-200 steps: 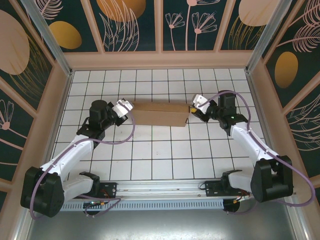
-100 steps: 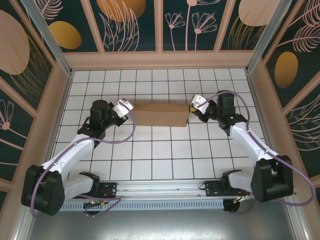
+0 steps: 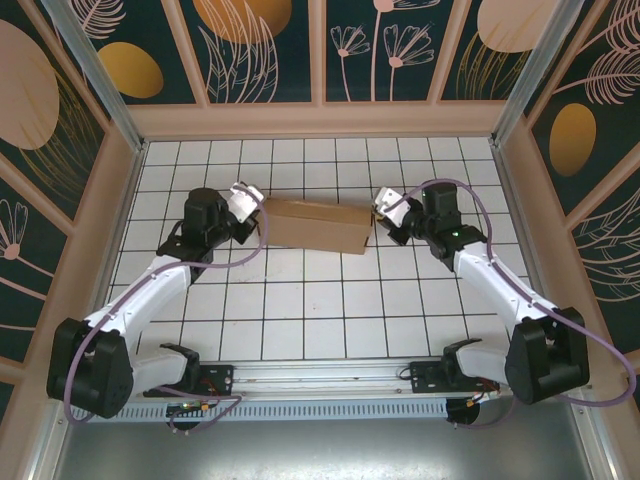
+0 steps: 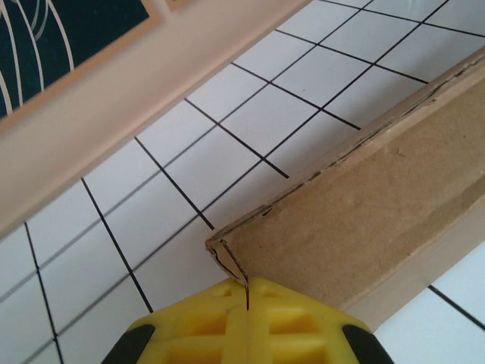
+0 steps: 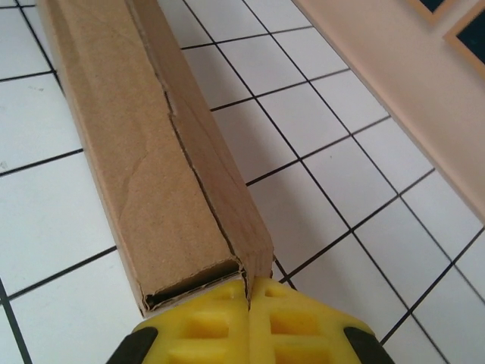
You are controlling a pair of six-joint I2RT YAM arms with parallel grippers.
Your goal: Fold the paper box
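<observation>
The paper box (image 3: 315,226) is a long brown cardboard box lying across the white tiled floor, slightly skewed. My left gripper (image 3: 261,207) is at its left end. In the left wrist view its yellow fingers (image 4: 303,326) are shut, pinching a thin cardboard flap edge at the paper box's (image 4: 364,212) corner. My right gripper (image 3: 377,216) is at the right end. In the right wrist view its yellow fingers (image 5: 204,334) are shut on the edge of the side wall of the paper box (image 5: 129,129), beside the open slot of that end.
Low beige wooden walls (image 3: 320,120) fence the tiled floor (image 3: 320,300) at the back and both sides. The back wall (image 4: 114,98) runs close behind the box's left end. A metal rail (image 3: 320,375) with both arm bases lies along the near edge.
My right gripper has closed on the box's right end and pushed slightly leftward. The left gripper has shifted a little toward the back, and the box now lies slightly skewed.
</observation>
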